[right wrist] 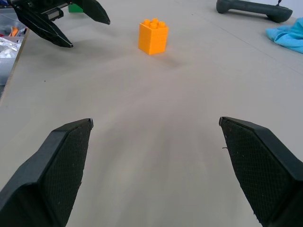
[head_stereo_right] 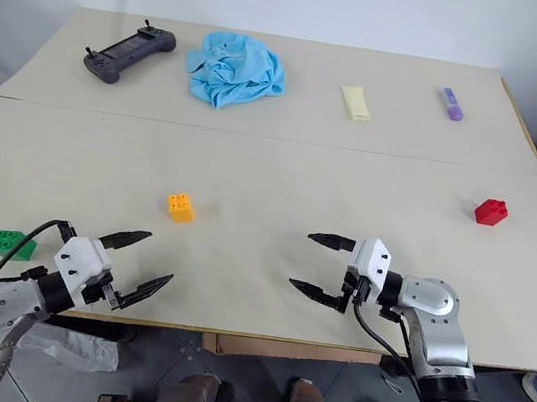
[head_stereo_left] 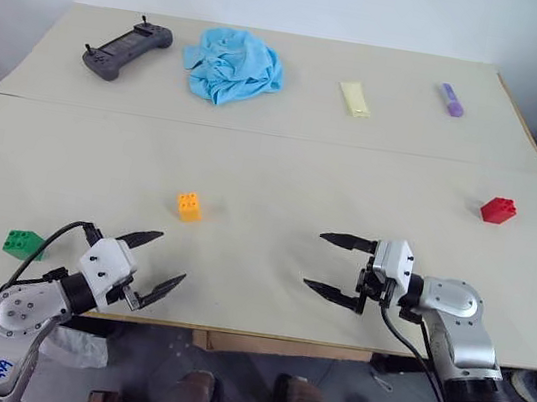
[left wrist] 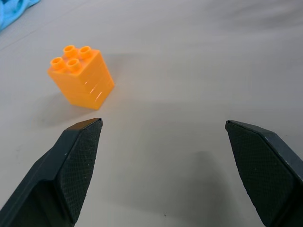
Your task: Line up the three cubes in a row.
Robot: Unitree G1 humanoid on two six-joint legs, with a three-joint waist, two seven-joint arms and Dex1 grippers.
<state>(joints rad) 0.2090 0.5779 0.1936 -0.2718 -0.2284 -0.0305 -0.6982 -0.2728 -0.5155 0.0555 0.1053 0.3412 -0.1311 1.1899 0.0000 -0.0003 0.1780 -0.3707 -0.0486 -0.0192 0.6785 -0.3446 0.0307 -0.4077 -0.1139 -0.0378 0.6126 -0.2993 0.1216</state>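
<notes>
A: Where are the 3 cubes rel. to the orange-yellow brick (head_stereo_left: 189, 206)?

B: That brick sits mid-table, studs up. The green brick (head_stereo_left: 23, 244) is well apart to its left and nearer my edge of the table (head_stereo_left: 282, 178). The red brick (head_stereo_left: 498, 210) is well apart to its right, a bit farther back. So the 3 form no row, all loose, nothing touching them.

A: Your pincers?

B: My left gripper (head_stereo_left: 148, 261) hangs near the orange-yellow brick, on its near-left side, between it and the green one. Its 2 fingers (left wrist: 78, 161) are spread wide, holding nothing. My right gripper (head_stereo_left: 332, 265) is to the brick's right and a bit nearer me, pointing back toward it, jaws also wide apart and empty.

A: Anything else?

B: Far side of the table, behind the orange-yellow brick: a black controller (head_stereo_left: 126, 48) back-left, a crumpled blue cloth (head_stereo_left: 232, 65) about straight behind, a pale yellow packet (head_stereo_left: 356, 98) back-right, and a small purple item (head_stereo_left: 451, 100) farther right.
</notes>
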